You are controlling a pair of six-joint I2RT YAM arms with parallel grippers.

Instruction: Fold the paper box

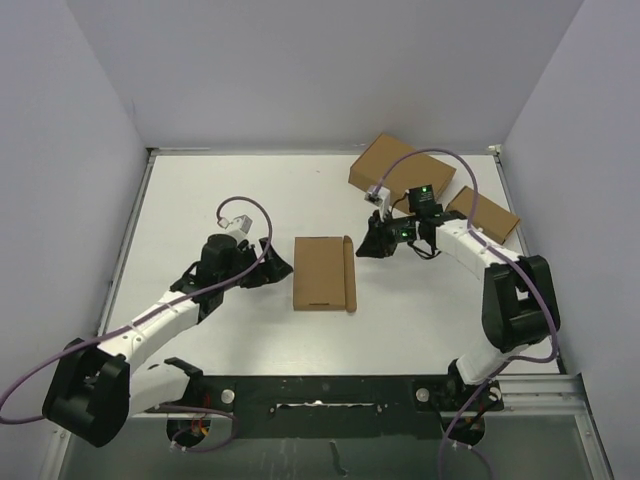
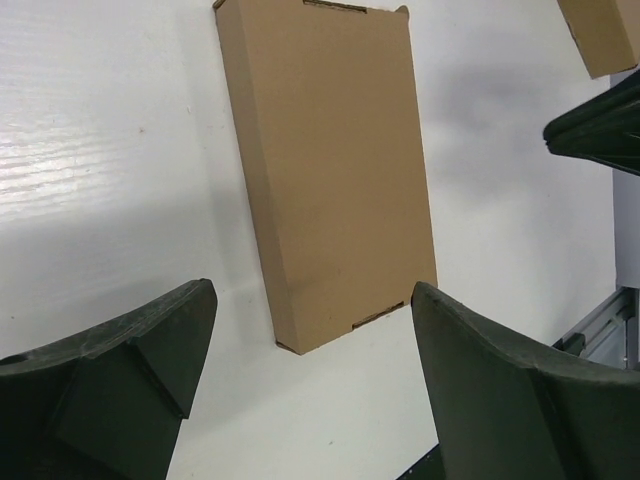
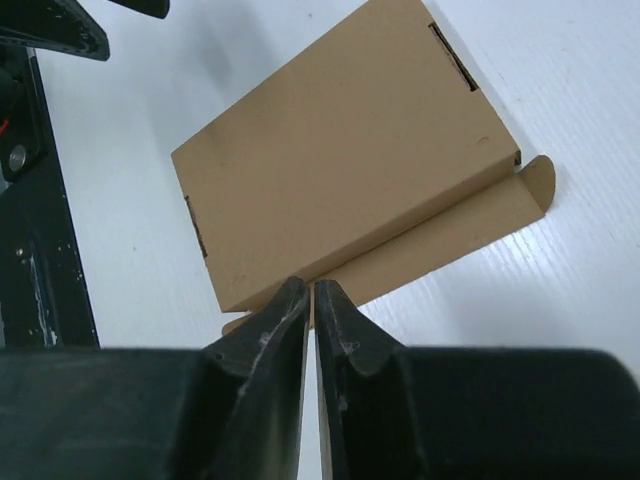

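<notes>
Top external: surface (image 1: 200, 200) carries the paper box (image 1: 320, 273) flat at centre between both arms, one flap (image 3: 450, 225) out along its right edge. Risk: box looks light and unbraced, since left gripper (image 1: 278, 266) jaws are wide, empty, apart from it; right gripper (image 1: 365, 245) jaws pinched nearly together, empty, beside the flap. A push there likely skids it instead of folding. Count: three brown boxes (largest box (image 1: 400, 168), paper box, smallest box (image 1: 484, 215)), two grippers, one flap.

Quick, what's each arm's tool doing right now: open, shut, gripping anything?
Left tool: open wide, holding nothing.
Right tool: shut, nothing between its fingers.
</notes>
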